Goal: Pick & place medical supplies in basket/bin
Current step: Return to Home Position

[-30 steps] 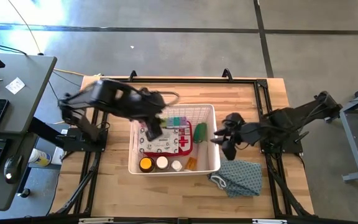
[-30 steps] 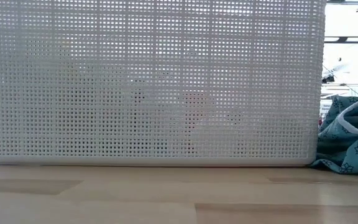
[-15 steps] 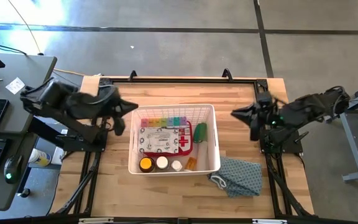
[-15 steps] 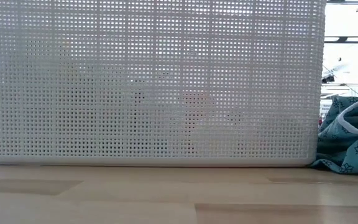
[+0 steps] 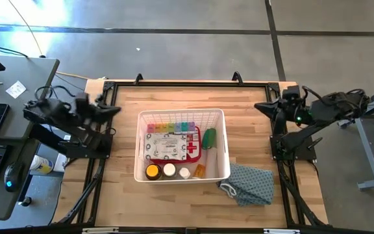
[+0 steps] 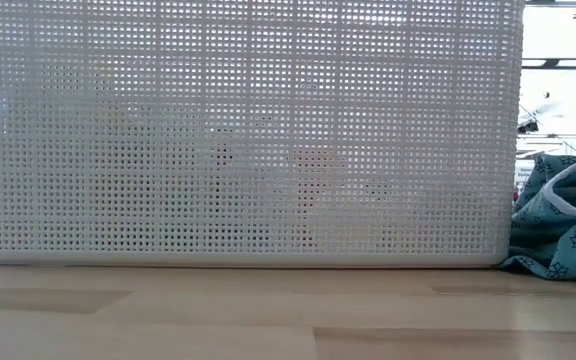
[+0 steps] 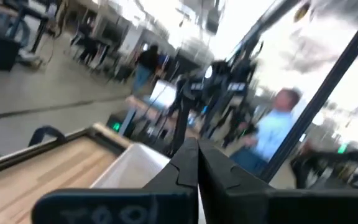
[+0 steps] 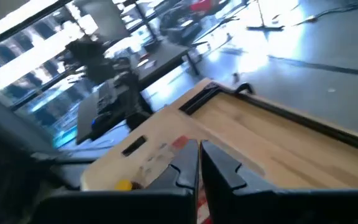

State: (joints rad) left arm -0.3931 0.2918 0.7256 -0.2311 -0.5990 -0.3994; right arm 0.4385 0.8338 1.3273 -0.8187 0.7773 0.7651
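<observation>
Both arms are out at the table's point(image 5: 252, 97) edges now, and the basket point(image 5: 180, 112) sits dead centre between them. That is the relation that matters: from the left gripper point(image 5: 111, 109) the basket lies inward toward the middle, and from the right gripper point(image 5: 265, 107) it also lies inward, so the 2 noses point at each other across it.

The basket's long axis runs from arm to arm, with 1 short wall facing each gripper and both grippers well clear of the rim. We judge there is little to choose on reach, with the left perhaps a shade nearer.

Jaws? In the left wrist view the left gripper point(image 7: 197, 152) has its fingers pressed together with nothing between them. It is the same in the right wrist view, where the right gripper point(image 8: 199, 152) is pinched to a thin slit and carries nothing.

The supplies are all inside the basket. The organiser point(image 5: 171, 126) lies along the far wall, the red case point(image 5: 171, 148) lies flat in the middle, the green roll point(image 5: 209, 138) is by the right wall, and 4 bottles point(image 5: 169, 171) line the near wall.

From table height the mesh wall point(image 6: 238, 130) fills our view. Only a teal cloth point(image 5: 249, 184) lies outside, just off the basket's near right corner on the right arm's side.

We read the packing as done, with nothing on the bare wood calling for a grasp.
</observation>
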